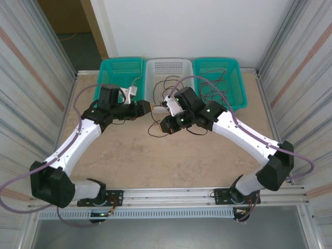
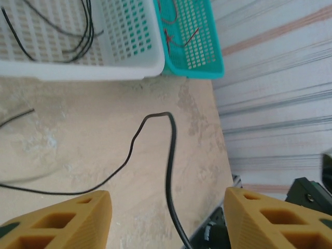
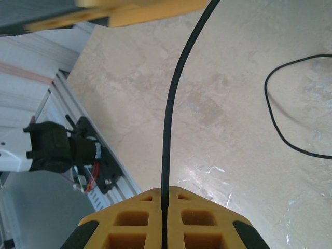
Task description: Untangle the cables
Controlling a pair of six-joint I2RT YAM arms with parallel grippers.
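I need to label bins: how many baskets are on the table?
3, in a row at the far edge: left teal basket, white basket in the middle, right teal basket. None seems hidden.

Robotics laboratory test cell. Evidence: two white-and-black robot arms (image 1: pixel 78 140) bolted to a slotted aluminium rail (image 1: pixel 181 194); striped fabric curtains flanking both arms; beige stone-pattern tabletop (image 1: pixel 155 161) beneath them; three perforated plastic baskets (image 1: pixel 168 70) beyond.

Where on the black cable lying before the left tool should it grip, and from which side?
Grip the black cable on its straight run just below the hairpin bend, coming from above. That stretch runs between the fingers of the open left tool, so closing should cross it squarely.
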